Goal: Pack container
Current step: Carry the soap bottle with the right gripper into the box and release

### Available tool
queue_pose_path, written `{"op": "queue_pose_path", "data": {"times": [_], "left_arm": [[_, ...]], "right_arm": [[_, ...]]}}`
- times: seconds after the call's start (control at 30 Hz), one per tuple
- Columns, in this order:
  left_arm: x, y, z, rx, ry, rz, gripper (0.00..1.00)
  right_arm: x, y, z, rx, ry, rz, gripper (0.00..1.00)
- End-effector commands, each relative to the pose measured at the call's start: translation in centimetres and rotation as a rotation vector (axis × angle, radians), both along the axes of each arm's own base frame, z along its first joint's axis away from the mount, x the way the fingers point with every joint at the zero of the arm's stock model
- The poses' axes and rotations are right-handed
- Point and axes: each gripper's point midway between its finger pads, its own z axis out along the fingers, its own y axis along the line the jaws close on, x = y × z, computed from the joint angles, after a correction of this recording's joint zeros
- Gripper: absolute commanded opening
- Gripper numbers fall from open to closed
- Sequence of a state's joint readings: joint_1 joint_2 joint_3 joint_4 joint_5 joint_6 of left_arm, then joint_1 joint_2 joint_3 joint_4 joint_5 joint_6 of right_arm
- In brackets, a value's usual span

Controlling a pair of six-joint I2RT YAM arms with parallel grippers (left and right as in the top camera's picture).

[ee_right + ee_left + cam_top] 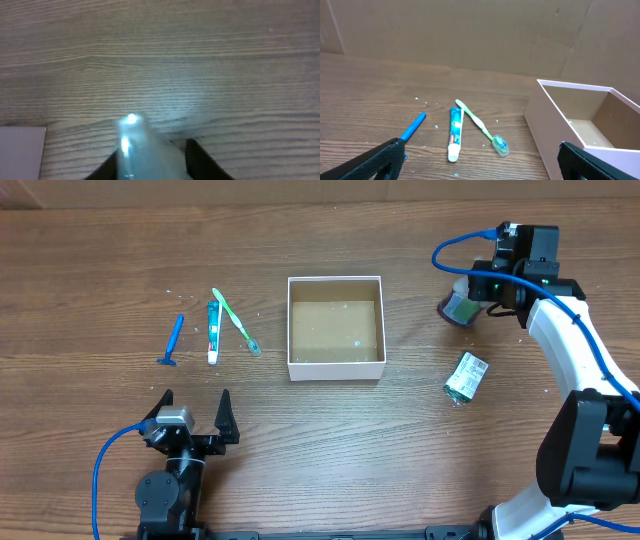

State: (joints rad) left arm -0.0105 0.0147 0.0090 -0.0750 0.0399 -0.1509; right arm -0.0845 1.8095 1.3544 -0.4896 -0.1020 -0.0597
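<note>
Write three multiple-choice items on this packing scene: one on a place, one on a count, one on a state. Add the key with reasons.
1. Where does the toothpaste tube lie? A. Inside the container. B. Between the blue stick and the green toothbrush. C. Right of the container.
2. How many items lie left of the container? A. One. B. Three. C. Five.
3. The left gripper has its jaws: A. open and empty. B. shut on the toothbrush. C. shut on the container's wall.
Key: 1 B, the overhead view shows it between them. 2 B, stick, tube, toothbrush. 3 A, its fingers stand wide apart, nothing between.
</note>
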Motion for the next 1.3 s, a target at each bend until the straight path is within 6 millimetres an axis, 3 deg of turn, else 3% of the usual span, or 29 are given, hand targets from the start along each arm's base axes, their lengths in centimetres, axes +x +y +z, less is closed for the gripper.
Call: {"op": "queue_pose_path", "data": {"times": [0.0, 0.13, 0.23, 0.4, 0.6, 0.77, 0.93, 1.07, 1.27], "left_arm": [[0.0, 0.4, 0.0, -0.003, -0.006, 0.018, 1.00], [0.0, 0.4, 0.0, -0.003, -0.006, 0.018, 1.00], [0.0, 0.4, 0.0, -0.003, -0.006, 0.018, 1.00], [0.0, 0.4, 0.0, -0.003, -0.006, 0.018, 1.00], [0.0, 0.4, 0.0, -0.003, -0.006, 0.018, 1.00], [0.0, 0.4, 0.0, -0.003, -0.006, 0.018, 1.00], [0.0, 0.4, 0.0, -0.003, -0.006, 0.018, 1.00], [0.0, 0.4, 0.0, -0.003, -0.006, 0.018, 1.00], [0.0, 0.4, 0.0, -0.003, -0.006, 0.018, 1.00]], "right_arm": [[0.6, 0.3, 1.2, 0.012, -0.033, 0.005, 0.22], [0.9, 0.2, 2.2, 0.009, -0.055, 0.004, 0.11], [0.9, 0.4, 4.1, 0.007, -0.082, 0.009, 0.09], [0.0, 1.5, 9.9, -0.013, -0.158, 0.053, 0.07], [-2.6, 7.0, 16.5, -0.067, -0.256, 0.267, 0.07], [-5.6, 13.9, 20.2, -0.103, -0.342, 0.471, 0.04], [-8.1, 20.1, 21.1, -0.110, -0.389, 0.649, 0.04], [-9.0, 23.8, 21.3, -0.103, -0.429, 0.741, 0.04], [-7.5, 26.5, 19.1, -0.101, -0.422, 0.783, 0.04]]}}
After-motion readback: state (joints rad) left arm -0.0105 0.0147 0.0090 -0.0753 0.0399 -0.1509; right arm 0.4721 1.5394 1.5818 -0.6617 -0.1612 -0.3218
